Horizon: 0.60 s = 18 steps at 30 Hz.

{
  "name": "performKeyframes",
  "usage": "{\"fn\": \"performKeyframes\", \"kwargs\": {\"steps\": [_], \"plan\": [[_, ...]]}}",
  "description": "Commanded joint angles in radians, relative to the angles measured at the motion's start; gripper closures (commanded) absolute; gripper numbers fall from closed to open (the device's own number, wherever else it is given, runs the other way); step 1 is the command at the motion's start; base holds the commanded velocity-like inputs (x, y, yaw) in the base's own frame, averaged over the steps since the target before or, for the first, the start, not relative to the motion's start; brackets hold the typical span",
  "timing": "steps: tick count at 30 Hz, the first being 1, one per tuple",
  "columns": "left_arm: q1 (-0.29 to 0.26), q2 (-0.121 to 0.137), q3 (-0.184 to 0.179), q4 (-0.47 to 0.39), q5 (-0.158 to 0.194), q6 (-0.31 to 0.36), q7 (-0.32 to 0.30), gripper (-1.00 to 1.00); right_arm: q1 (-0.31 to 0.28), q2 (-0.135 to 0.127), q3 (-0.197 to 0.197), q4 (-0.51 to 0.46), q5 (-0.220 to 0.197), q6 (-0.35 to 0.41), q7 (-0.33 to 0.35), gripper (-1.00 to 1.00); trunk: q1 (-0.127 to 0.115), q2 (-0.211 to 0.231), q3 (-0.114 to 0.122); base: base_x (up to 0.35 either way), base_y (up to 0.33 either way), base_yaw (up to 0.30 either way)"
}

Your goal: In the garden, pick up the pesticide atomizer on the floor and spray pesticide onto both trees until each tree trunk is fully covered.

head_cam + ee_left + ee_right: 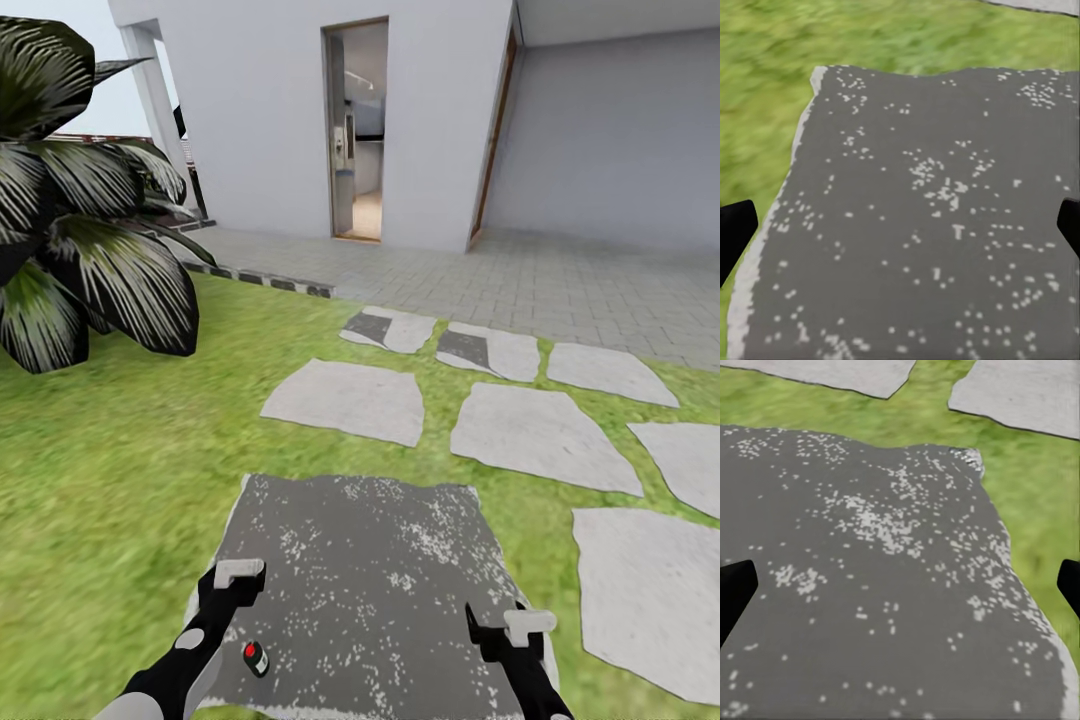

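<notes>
The pesticide atomizer (256, 657), a tiny dark object with a red part, lies on a dark grey slab (370, 560) set in the lawn. My left gripper (228, 592) hangs just left of and slightly beyond it, not touching it. In the left wrist view the black fingertips (735, 229) stand far apart over the slab with nothing between them. My right gripper (505, 632) hovers over the slab's right side, and its fingertips (735, 585) are just as wide apart and empty. Whitish specks dot the slab. The thick tree trunks are out of view.
Pale stepping stones (540, 430) cross the grass (110, 470) ahead and to the right. A dark, broad-leaved plant (80, 230) stands at the left. Beyond lie a paved strip (560, 280) and a white house wall with an open doorway (357, 130).
</notes>
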<state>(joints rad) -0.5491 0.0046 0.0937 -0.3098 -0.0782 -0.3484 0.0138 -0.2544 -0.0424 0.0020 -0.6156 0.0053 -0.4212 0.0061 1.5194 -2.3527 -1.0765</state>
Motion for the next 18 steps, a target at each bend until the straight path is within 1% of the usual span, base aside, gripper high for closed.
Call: {"fn": "performKeyframes", "kwargs": {"steps": [1, 3, 6, 7, 8, 9, 10, 12, 13, 16, 18], "plan": [[0.000, 0.000, 0.000, 0.000, 0.000, 0.000, 0.000, -1.00, 0.000, 0.000, 0.000, -0.004, 0.000, 0.000, 0.000, -1.00, 0.004, -0.007, -0.003, 0.000, 0.000, 0.000], [0.000, 0.000, 0.000, 0.000, 0.000, 0.000, 0.000, -1.00, 0.000, 0.000, 0.000, -0.032, 0.000, 0.000, 0.000, -1.00, 0.012, -0.021, -0.009, 0.000, 0.000, 0.000], [0.000, -0.001, 0.000, 0.000, 0.000, 0.000, 0.000, -1.00, 0.000, 0.000, 0.000, -0.110, -0.001, 0.001, 0.003, -1.00, 0.023, -0.042, -0.019, 0.000, 0.000, 0.000], [0.000, -0.001, 0.000, 0.000, 0.000, 0.000, 0.000, -1.00, 0.000, 0.000, 0.000, -0.151, -0.001, 0.003, 0.003, -1.00, 0.027, -0.049, -0.022, 0.000, 0.000, 0.000], [0.000, -0.001, 0.000, 0.000, 0.000, 0.000, 0.000, -1.00, 0.000, 0.000, 0.000, -0.214, -0.001, 0.015, 0.003, -1.00, 0.031, -0.056, -0.025, 0.000, 0.000, 0.000], [0.000, -0.001, 0.000, 0.000, -0.001, 0.000, 0.000, -1.00, 0.000, 0.000, 0.000, -0.253, -0.001, 0.041, 0.003, -1.00, 0.035, -0.063, -0.028, 0.000, 0.000, 0.000], [0.000, -0.001, 0.000, 0.000, -0.001, 0.000, 0.000, -1.00, 0.000, -0.001, 0.001, -0.288, -0.001, 0.087, 0.003, -1.00, 0.038, -0.070, -0.031, 0.000, 0.000, 0.000], [0.000, -0.002, -0.001, 0.000, -0.001, 0.000, 0.000, -1.00, 0.000, -0.001, 0.000, -0.346, -0.002, 0.231, 0.003, -1.00, 0.046, -0.084, -0.038, 0.000, 0.000, 0.000], [0.000, -0.002, -0.001, 0.000, -0.001, 0.000, -0.001, -1.00, 0.000, -0.001, 0.000, -0.356, -0.002, 0.270, 0.004, -1.00, 0.050, -0.091, -0.041, 0.000, 0.000, 0.000], [0.000, -0.002, -0.002, 0.000, -0.001, 0.000, 0.000, -1.00, 0.000, -0.001, -0.004, -0.387, -0.002, 0.476, 0.006, -1.00, 0.061, -0.112, -0.050, 0.000, 0.000, 0.000], [0.000, -0.002, -0.002, 0.000, -0.001, 0.000, 0.000, -1.00, 0.000, -0.001, -0.005, -0.389, -0.002, 0.489, 0.006, -1.00, 0.069, -0.126, -0.056, 0.000, 0.000, 0.000]]}}
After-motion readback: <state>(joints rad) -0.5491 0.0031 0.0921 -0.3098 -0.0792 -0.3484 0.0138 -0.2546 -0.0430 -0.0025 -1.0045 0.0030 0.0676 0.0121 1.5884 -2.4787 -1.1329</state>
